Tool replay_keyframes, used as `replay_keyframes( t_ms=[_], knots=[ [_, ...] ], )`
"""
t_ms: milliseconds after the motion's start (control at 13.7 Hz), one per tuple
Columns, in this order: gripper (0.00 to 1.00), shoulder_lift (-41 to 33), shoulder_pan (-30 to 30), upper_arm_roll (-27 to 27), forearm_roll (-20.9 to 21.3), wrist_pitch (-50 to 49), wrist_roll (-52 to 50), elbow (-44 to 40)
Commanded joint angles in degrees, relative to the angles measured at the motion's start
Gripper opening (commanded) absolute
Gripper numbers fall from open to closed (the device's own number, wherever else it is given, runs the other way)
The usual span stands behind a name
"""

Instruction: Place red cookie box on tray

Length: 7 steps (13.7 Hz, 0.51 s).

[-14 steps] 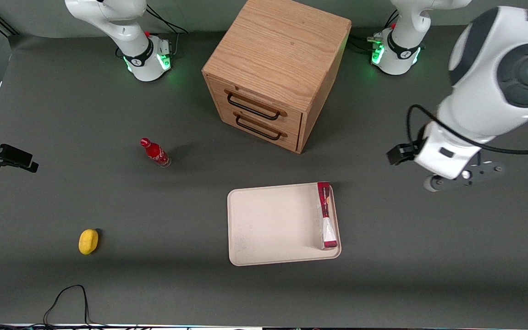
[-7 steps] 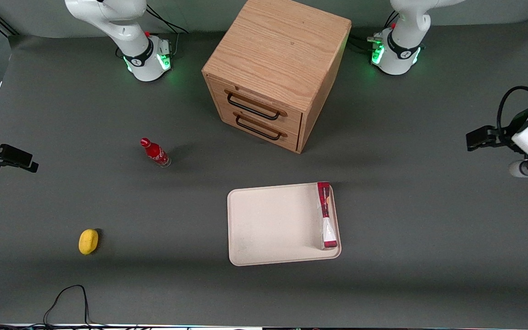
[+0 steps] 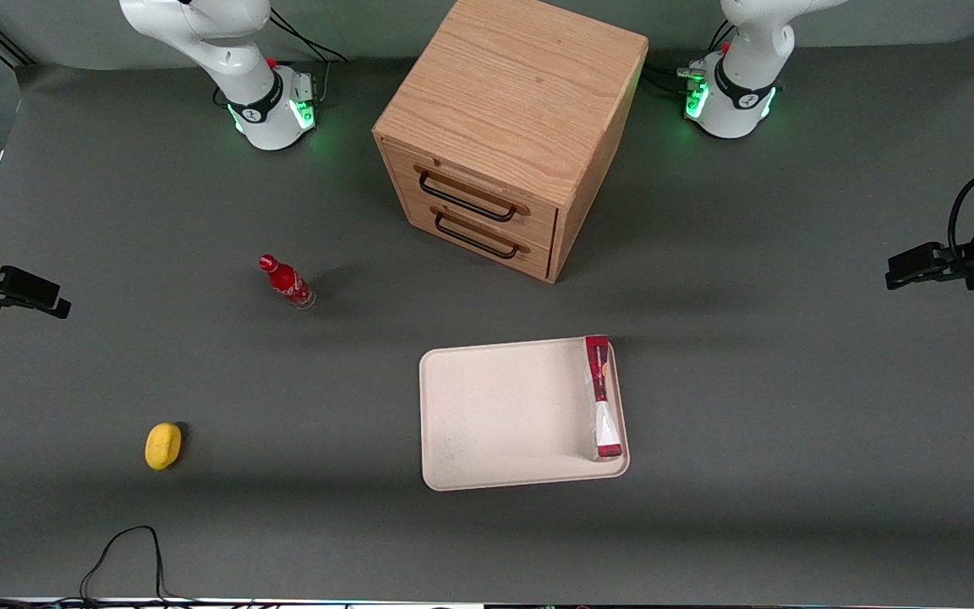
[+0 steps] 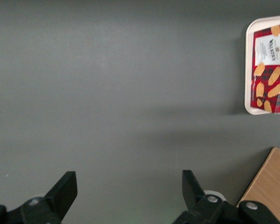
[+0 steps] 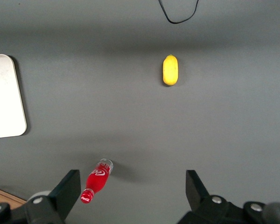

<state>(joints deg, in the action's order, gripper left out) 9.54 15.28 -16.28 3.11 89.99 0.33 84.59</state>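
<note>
my tool has pulled away toward the working arm's end, fingers spread wide and empty; red cookie box sits on the tray, so placement looks done.

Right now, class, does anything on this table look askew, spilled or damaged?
One thing: the red cookie box stands on its long edge against the tray rim toward the working arm, instead of lying flat. Nothing looks spilled or damaged. The gripper hangs open, empty, above bare table toward the working arm's end.
</note>
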Motion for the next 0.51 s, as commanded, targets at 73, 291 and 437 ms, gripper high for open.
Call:
replay_keyframes(
  t_ms=[73, 291, 437],
  knots=[
    [1.0, -4.3, 0.4, -0.3, -1.3, 5.2, 0.6, 7.2],
    [1.0, -5.1, 0.1, -0.3, -1.3, 7.6, 0.3, 9.3],
    [1.0, -5.2, -4.4, 4.8, -2.4, 7.7, 0.2, 9.0]
  ],
)
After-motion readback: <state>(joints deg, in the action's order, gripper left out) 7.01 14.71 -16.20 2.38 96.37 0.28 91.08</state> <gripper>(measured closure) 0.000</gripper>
